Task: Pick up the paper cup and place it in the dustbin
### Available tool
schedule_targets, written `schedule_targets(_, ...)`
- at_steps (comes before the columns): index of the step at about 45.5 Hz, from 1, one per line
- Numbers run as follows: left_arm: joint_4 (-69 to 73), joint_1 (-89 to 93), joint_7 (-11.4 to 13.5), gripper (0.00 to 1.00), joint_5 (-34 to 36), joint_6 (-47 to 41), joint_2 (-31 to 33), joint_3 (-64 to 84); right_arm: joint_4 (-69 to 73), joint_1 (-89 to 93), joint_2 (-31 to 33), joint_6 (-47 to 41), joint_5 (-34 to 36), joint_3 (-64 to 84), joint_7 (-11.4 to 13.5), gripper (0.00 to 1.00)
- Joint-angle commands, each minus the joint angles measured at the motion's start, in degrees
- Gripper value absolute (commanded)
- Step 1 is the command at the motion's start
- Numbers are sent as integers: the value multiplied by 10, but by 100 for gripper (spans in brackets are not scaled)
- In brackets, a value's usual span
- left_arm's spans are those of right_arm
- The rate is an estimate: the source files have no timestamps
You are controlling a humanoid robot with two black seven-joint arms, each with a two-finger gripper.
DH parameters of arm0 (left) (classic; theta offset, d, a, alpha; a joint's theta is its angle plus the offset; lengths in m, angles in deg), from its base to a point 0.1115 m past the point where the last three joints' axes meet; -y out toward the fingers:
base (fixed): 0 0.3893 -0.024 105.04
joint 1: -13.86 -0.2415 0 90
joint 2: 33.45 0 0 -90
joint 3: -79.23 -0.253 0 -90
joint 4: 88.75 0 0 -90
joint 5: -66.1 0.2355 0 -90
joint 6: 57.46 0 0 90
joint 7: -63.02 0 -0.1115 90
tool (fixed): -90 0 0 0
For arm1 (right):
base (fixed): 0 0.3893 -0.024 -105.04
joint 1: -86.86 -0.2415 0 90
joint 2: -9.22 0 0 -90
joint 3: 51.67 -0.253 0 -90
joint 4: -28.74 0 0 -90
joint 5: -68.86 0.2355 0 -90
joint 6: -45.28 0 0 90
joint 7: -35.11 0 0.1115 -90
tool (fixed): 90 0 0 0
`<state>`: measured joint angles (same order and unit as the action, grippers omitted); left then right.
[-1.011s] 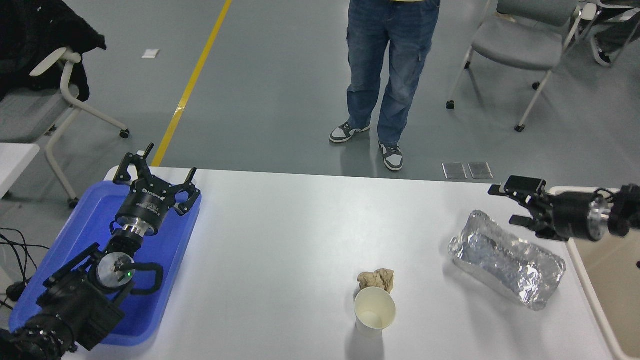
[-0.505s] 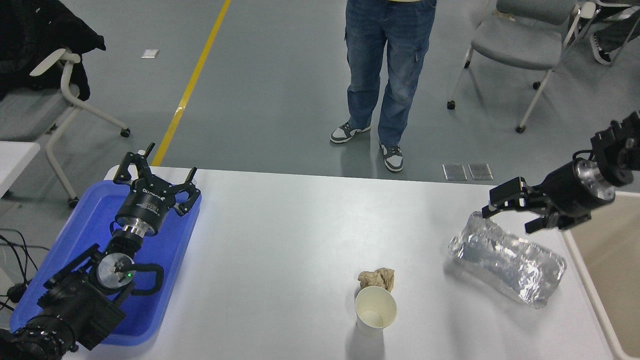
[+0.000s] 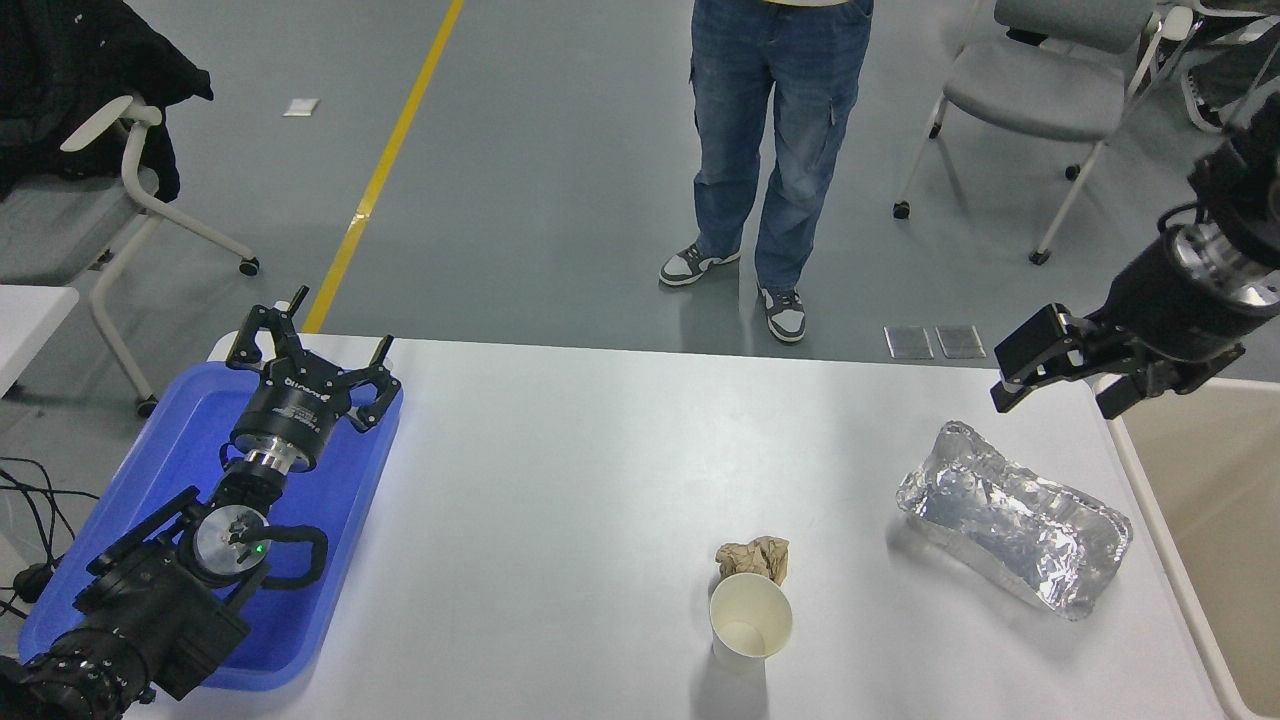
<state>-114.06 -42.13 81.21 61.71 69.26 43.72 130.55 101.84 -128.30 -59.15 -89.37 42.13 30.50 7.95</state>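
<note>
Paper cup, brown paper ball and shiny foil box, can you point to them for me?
paper cup [image 3: 750, 622], head view, on its cream inside.
crumpled brown paper ball [image 3: 753, 556], head view, on its wrinkled top.
foil container [image 3: 1012, 518], head view, on its crinkled middle.

Foil container [image 3: 1015, 528], paper ball [image 3: 754, 557], blue tray [image 3: 170, 480].

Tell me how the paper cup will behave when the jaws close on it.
The paper cup looks empty and thin-walled, so it is probably light and may crush under a firm squeeze. It stands upright and tapered, so a sideways nudge could tip it toward the crumpled paper ball.
</note>
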Motion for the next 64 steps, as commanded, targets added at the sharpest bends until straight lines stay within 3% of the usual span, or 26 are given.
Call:
schedule_targets(1, 0, 0, 0, 100, 0, 0, 0, 0, 27, -59, -15, -4, -3, 3, 3, 100)
schedule_targets(30, 0, 0, 0, 100, 0, 0, 0, 1, 30, -30, -20, -4, -8, -139, 3, 100)
schedule_targets(38, 0, 0, 0, 100, 0, 0, 0, 0, 18, 10, -21, -4, -41, -214, 24, 100)
schedule_targets(56, 0, 0, 0, 100, 0, 0, 0, 0, 6, 59, -123, -4, -38, -232, 29, 100)
schedule_targets(64, 0, 0, 0, 100, 0, 0, 0, 0, 4, 74, -128, -4, -30, -240, 29, 100)
